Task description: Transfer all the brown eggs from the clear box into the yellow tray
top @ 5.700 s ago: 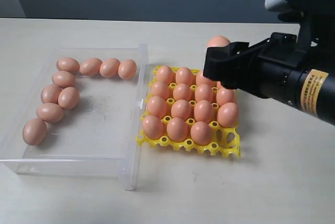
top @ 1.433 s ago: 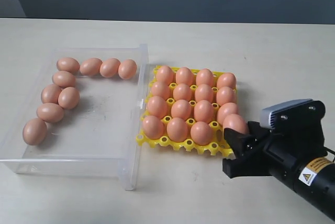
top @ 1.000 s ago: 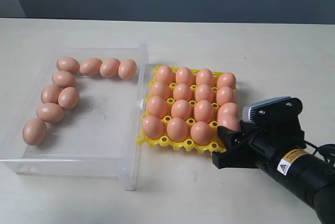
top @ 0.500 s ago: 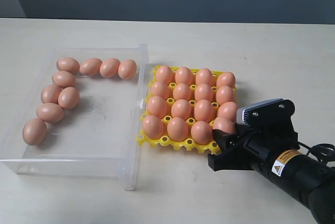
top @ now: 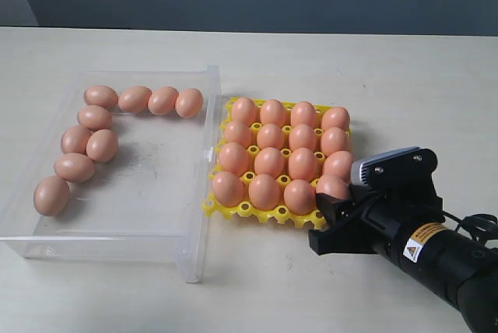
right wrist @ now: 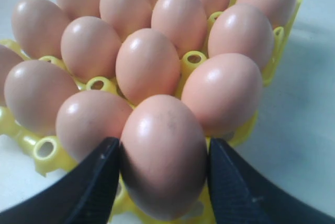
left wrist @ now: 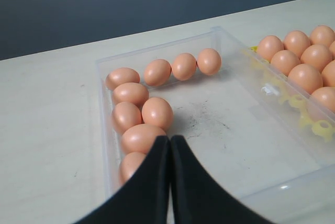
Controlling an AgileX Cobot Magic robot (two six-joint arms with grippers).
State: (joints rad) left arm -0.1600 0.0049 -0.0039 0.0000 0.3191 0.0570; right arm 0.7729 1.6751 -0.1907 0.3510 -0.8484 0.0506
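Counter (top: 389,68) carries the clear box (top: 194,269), nine brown eggs (top: 102,145) inside along two walls. Yellow tray (top: 264,214) just beside it, fifteen cups filled. Right hand (right wrist: 161,153) grips a sixteenth egg (top: 333,186) at the last corner cup: placing step. Next: release, lift away without nudging neighbours. Left hand (left wrist: 169,145) closed, empty, short of box. Yellow warning sticker (top: 415,250) on right arm, text unreadable.

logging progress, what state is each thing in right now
yellow plastic egg tray: fifteen cups filled, near corner cup getting the last one
clear plastic box: open, nine brown eggs inside
left gripper: shut, empty
right gripper: shut on brown oval egg
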